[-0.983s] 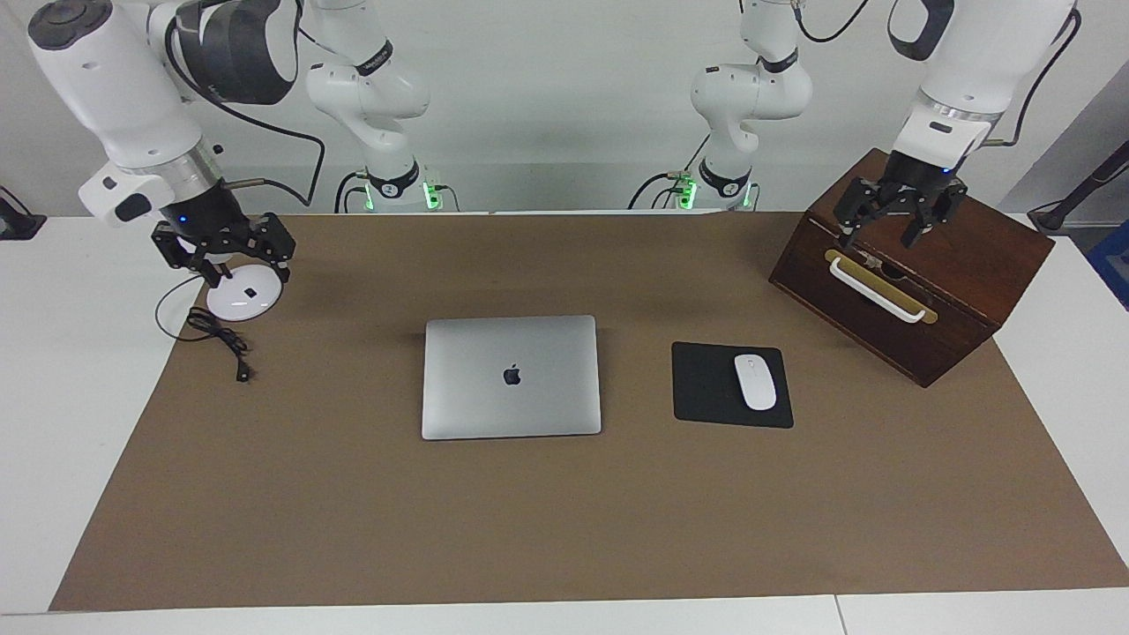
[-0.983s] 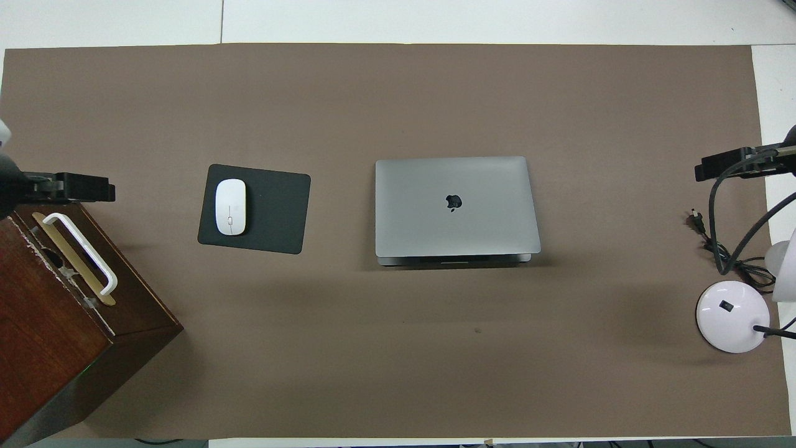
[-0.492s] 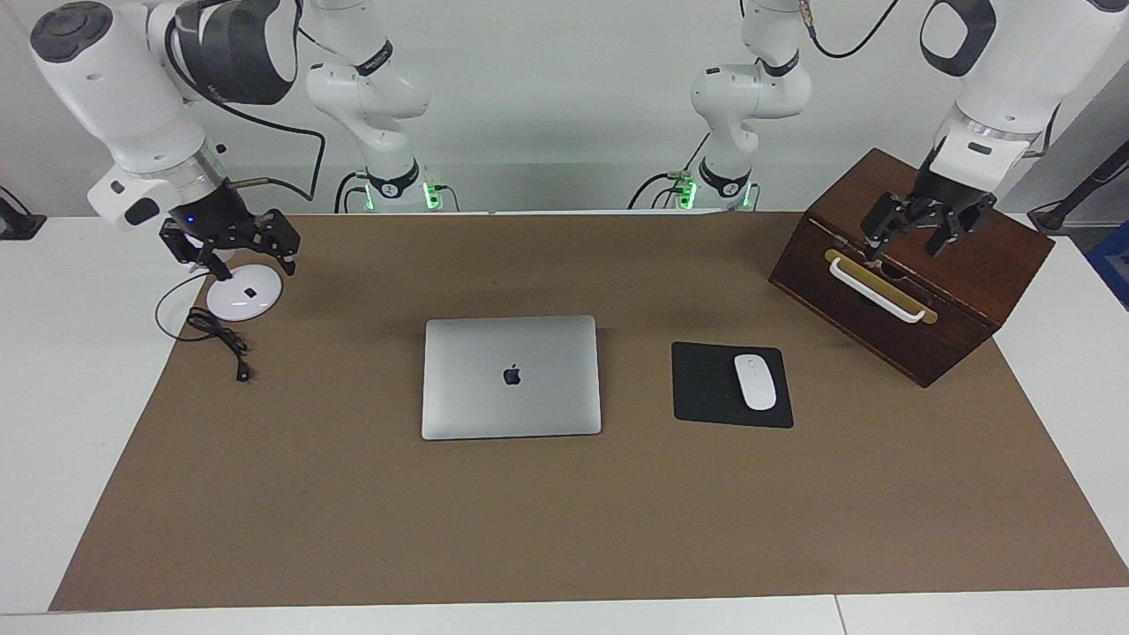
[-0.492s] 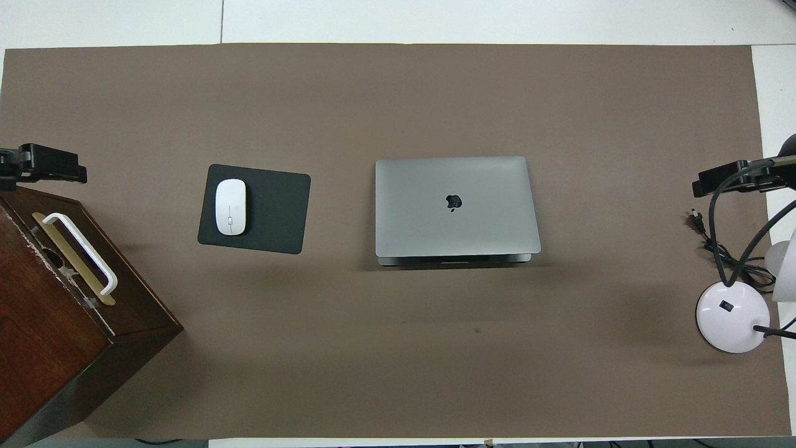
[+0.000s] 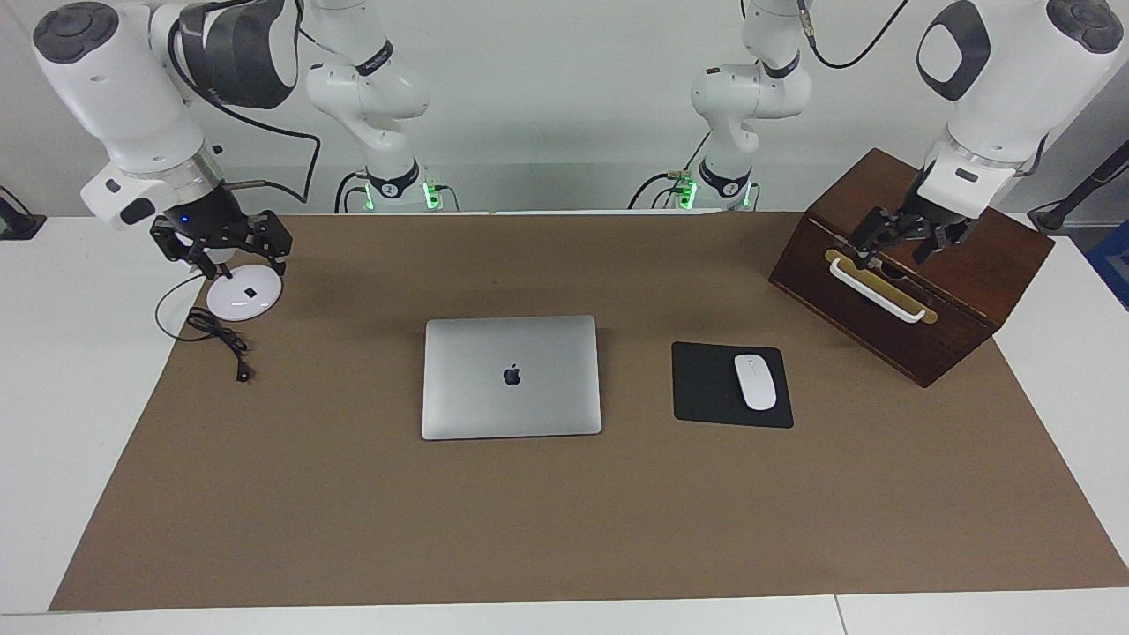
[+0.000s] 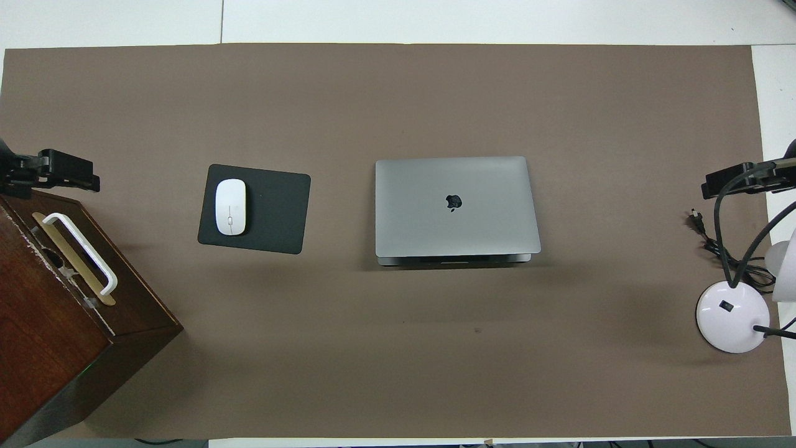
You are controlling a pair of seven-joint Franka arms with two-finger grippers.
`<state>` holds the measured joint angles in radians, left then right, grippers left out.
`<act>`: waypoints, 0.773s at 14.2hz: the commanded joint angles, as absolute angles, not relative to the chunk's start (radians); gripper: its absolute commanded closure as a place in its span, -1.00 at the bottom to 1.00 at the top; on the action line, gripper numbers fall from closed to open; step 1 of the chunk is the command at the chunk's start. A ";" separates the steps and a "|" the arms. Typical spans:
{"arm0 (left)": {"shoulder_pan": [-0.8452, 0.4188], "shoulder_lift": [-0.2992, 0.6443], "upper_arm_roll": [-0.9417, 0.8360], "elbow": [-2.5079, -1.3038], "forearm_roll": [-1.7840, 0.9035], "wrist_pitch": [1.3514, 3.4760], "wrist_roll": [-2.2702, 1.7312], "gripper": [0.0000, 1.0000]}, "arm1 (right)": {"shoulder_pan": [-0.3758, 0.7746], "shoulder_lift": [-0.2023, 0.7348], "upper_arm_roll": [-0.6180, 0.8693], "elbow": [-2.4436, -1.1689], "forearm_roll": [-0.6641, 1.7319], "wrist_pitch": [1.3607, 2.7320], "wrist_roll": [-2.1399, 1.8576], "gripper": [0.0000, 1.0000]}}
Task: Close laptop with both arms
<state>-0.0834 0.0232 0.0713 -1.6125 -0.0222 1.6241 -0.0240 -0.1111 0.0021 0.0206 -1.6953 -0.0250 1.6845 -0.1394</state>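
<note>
Lying shut, laptop point(image 5: 512, 377) between tools

The laptop point(image 5: 512, 377) is a thin silver-grey slab lying flat, lid down and shut, its dark apple logo facing up. It sits just beside the black mousepad point(image 5: 710, 384), toward the right arm's end.

silver-grey metal laptop point(image 5: 512, 377), black logo | black rectangular mousepad point(image 5: 706, 388) | white oval mouse point(image 5: 755, 381) | dark-brown wooden box point(image 5: 917, 273)

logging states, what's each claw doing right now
Left claw: open, holds nothing, over the wooden box.
Right claw: open, holds nothing, over the lamp cord.
</note>
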 commanded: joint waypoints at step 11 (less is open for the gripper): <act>-0.077 0.032 0.057 -1.582 -0.025 1.592 -0.029 -1.00 | -0.120 -0.009 0.026 -1.718 -0.037 1.693 -0.118 -1.00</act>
<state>-0.0841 0.0231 0.0586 -1.6036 -0.0222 1.6084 -0.0240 -0.1117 0.0021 0.0193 -1.6978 -0.0250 1.6847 -0.1390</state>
